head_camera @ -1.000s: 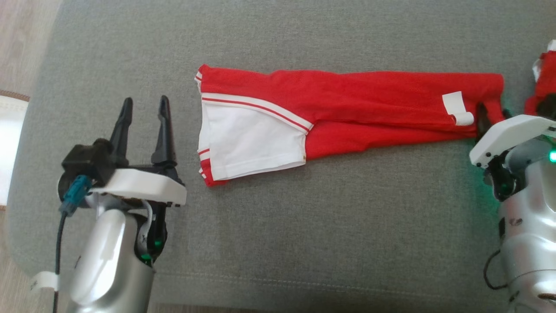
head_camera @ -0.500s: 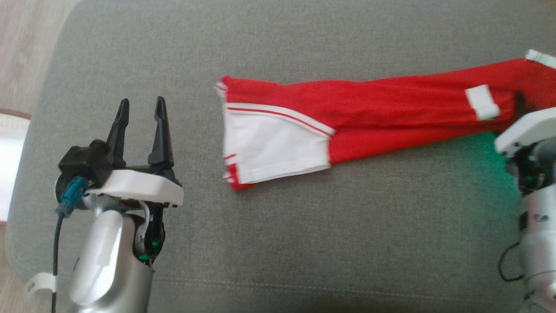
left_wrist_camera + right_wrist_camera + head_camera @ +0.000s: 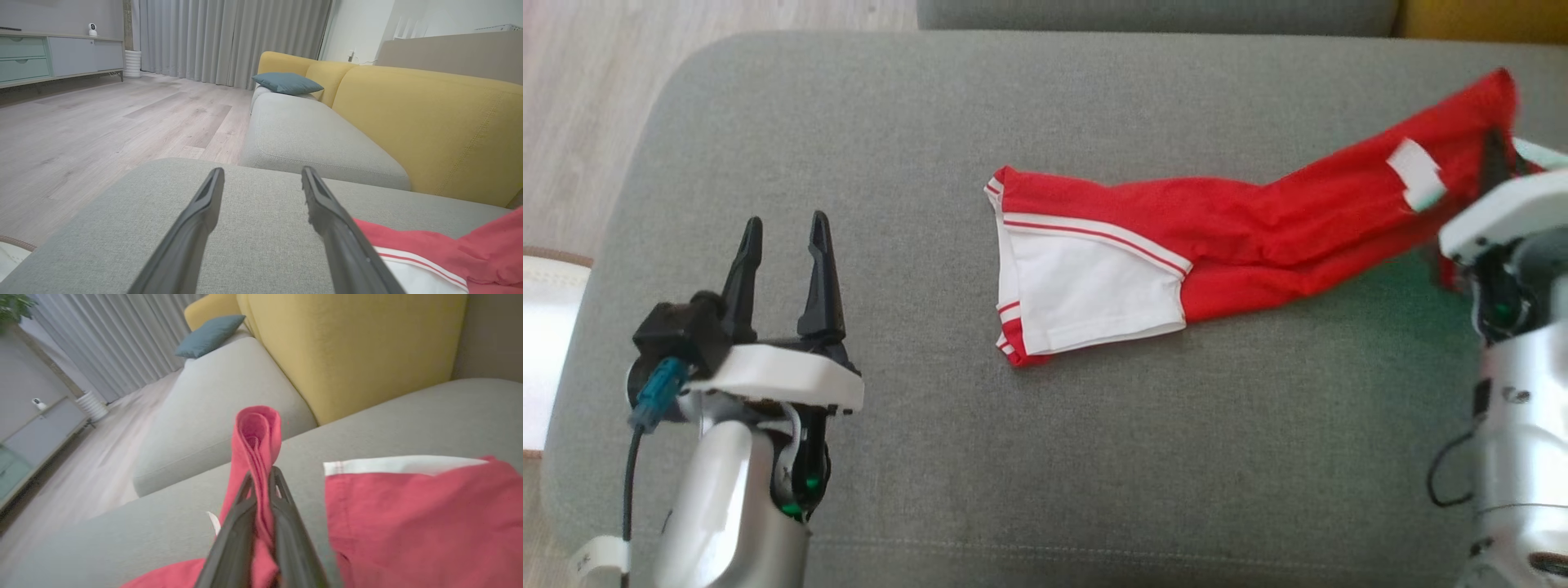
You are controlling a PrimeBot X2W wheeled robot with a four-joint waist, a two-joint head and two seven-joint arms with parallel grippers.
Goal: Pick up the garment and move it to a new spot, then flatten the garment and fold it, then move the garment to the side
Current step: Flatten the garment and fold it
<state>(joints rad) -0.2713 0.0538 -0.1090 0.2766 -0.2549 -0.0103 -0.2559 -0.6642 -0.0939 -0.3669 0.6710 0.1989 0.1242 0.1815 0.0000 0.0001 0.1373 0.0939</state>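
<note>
Head view: the right gripper (image 3: 1493,155) has now lifted one end of the garment (image 3: 1241,237) off the grey cushion (image 3: 1094,457), the white end still lying flat; left wrist view: left gripper (image 3: 263,169) fingers spread, empty; right wrist view: fingers pinch a red fold; the folding seems begun.
</note>
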